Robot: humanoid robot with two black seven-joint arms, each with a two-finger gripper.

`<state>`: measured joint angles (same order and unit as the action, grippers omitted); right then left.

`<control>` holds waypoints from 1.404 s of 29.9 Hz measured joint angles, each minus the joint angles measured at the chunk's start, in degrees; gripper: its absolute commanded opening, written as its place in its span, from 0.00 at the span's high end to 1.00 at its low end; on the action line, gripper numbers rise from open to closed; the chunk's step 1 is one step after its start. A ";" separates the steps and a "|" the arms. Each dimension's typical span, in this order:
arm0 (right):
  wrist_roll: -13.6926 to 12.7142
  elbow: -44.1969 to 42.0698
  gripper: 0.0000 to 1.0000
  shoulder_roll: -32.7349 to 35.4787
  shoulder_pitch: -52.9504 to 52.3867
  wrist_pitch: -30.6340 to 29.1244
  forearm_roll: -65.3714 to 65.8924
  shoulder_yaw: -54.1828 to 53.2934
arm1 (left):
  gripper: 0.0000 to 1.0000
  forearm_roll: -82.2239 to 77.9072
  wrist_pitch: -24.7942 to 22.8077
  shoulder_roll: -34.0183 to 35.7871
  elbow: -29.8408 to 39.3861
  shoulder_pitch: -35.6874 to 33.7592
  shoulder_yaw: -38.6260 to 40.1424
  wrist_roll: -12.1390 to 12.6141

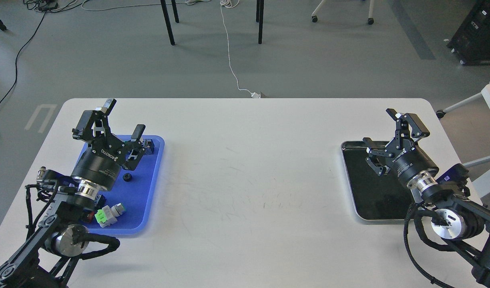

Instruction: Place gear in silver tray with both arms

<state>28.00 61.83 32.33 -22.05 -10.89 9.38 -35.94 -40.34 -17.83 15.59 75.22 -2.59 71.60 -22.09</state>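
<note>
Black fingers of the left gripper (123,118) stand spread wide apart with nothing between them, one finger tipped with a pale pad pointing up past the far edge of the blue tray (149,208), the other reaching over the tray's far right corner. The gripper hangs above the blue tray's far half, its cylindrical body lettered in white and joined by a silver wrist ring to the left arm (49,228), which enters from the lower left corner. On the blue floor just beside the gripper body lies a small black gear (127,177); nearer the front edge lies a green, white and grey connector part (109,213), and a small dark block (149,145) sits at the far right corner, partly hidden by the finger. Across the table, well apart, the right gripper (383,138) also has its fingers spread, holding nothing; one finger rises beyond the far rim of the silver tray (349,184) and the other lies low over the tray's dark mirror-like bottom. The right arm (453,216) comes in from the lower right, its wrist over the tray's right side. Both trays rest on a white table (245,180) with rounded corners, the blue at its left, the silver at its right. Beyond the table lies grey floor with a white cable (230,60) and black chair legs (169,22).
</note>
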 measured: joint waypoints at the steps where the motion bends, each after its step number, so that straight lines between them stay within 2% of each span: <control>1: 0.00 0.09 0.01 0.11 0.23 0.00 -0.03 -0.03 | 0.02 -0.04 -0.10 -0.09 0.27 0.12 0.00 -0.09; 5: 0.00 0.35 0.01 0.64 0.50 -0.07 -0.05 -0.22 | 0.02 -0.14 -0.56 0.24 1.12 0.35 -0.04 -0.28; 9: 0.00 0.40 0.01 0.91 0.51 -0.09 -0.06 -0.70 | 0.02 -0.24 -0.92 0.73 1.16 -0.04 -0.02 -1.59; 16: 0.00 0.51 0.01 1.59 0.51 -0.09 -0.06 -1.57 | 0.02 -4.96 -3.76 2.73 2.14 -1.98 -1.41 -2.32; 19: 0.00 0.56 0.01 1.75 0.52 -0.09 -0.06 -1.58 | 0.02 -11.77 -6.01 6.36 4.51 -2.37 -1.54 -2.89; 24: 0.00 0.58 0.01 1.22 0.03 -0.09 -0.06 -1.37 | 0.02 -26.87 -9.54 14.50 10.43 -2.52 -1.57 -5.45; 29: 0.00 0.58 0.01 0.91 -0.25 -0.09 -0.06 -1.17 | 0.02 -41.26 -10.16 23.85 14.84 -4.23 -2.17 -5.88; 36: 0.00 0.58 0.01 0.81 -0.19 -0.09 0.03 -1.02 | 0.02 -54.66 -10.19 37.38 16.40 -13.80 -13.52 -5.92; 42: 0.00 0.58 0.01 0.66 -0.19 -0.09 0.03 -0.91 | 0.02 -71.23 -10.19 40.46 13.30 -24.01 -25.20 -5.94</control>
<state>28.00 62.41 32.99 -22.24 -10.99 9.40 -36.85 -111.58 -28.01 56.05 88.52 -26.61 46.40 -28.03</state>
